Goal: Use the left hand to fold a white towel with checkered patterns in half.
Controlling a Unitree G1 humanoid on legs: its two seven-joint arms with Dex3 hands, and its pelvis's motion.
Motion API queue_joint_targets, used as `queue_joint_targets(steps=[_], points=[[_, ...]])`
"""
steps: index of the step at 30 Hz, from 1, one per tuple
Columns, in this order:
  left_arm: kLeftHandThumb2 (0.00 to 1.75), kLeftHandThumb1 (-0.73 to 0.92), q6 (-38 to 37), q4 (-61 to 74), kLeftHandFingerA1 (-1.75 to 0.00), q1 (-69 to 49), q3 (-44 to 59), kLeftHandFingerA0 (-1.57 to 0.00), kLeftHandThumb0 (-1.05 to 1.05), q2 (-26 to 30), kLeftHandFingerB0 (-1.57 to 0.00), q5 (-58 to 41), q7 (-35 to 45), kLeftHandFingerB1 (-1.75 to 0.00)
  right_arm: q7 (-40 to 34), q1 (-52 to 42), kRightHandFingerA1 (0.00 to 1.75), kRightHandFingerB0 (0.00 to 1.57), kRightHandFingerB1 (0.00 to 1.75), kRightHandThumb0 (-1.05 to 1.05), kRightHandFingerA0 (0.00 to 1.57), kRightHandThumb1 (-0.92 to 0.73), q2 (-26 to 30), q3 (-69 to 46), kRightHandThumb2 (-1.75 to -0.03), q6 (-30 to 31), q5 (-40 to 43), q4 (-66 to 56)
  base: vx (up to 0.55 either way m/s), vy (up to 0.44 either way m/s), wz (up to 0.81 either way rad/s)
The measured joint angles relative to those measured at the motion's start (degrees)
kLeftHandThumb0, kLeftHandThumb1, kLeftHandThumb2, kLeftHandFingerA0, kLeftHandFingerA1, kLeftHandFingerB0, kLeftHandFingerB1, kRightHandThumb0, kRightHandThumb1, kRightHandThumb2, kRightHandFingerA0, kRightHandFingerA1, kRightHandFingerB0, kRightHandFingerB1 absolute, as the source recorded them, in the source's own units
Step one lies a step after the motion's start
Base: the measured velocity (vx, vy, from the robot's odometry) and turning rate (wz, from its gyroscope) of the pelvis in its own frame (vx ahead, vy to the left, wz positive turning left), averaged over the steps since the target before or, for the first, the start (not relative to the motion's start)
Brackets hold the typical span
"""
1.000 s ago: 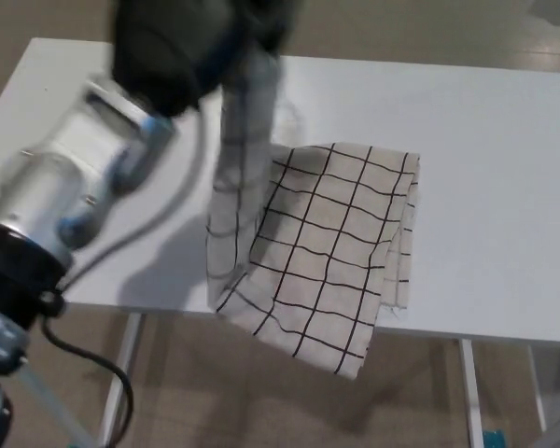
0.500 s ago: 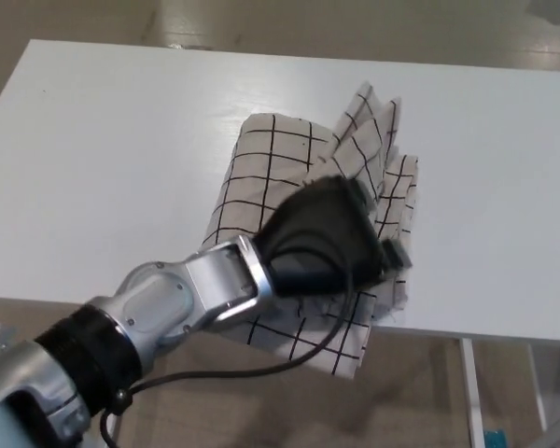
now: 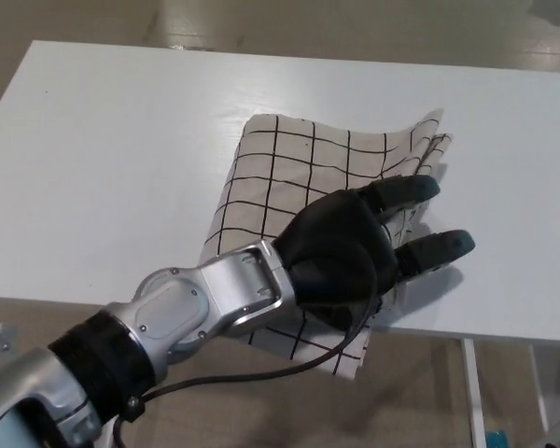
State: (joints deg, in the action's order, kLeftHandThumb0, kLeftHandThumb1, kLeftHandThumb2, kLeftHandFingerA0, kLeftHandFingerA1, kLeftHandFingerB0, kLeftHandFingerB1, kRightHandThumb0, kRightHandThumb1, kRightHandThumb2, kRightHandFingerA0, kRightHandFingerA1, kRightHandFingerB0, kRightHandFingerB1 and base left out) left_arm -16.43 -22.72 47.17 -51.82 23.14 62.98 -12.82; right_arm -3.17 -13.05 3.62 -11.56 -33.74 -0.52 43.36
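The white towel with a black checkered grid (image 3: 308,168) lies folded over on the white table (image 3: 103,168), its near corner hanging past the front edge. My left hand (image 3: 355,247) comes in from the lower left and hovers over the towel's right half. Its fingers (image 3: 434,250) are spread apart and hold nothing. The hand hides the towel's middle and lower right. The top layer's right edge bulges up a little near the far right corner. My right hand does not show.
The table's front edge runs across the lower part of the picture, with tan floor and a table leg (image 3: 471,392) below it. A black cable (image 3: 252,373) trails under my left forearm.
My left hand carried the lifted towel edge from the left over to the right, laid it down and let go. Its fingers have since spread open over the folded towel.
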Motion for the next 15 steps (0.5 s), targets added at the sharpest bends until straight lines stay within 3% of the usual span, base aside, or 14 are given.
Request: queue_joint_targets(steps=[15], points=[[0.61,0.60,3.39,9.56,0.00,-0.12,9.48,0.00,-1.01,0.03,0.00,-6.46,13.24,-0.02,0.07,-0.15,0.40,0.26,0.29,-0.49,0.28,-0.83,-0.03,-0.03,-0.64,0.00,0.02,0.00,0.00,0.000,0.00]])
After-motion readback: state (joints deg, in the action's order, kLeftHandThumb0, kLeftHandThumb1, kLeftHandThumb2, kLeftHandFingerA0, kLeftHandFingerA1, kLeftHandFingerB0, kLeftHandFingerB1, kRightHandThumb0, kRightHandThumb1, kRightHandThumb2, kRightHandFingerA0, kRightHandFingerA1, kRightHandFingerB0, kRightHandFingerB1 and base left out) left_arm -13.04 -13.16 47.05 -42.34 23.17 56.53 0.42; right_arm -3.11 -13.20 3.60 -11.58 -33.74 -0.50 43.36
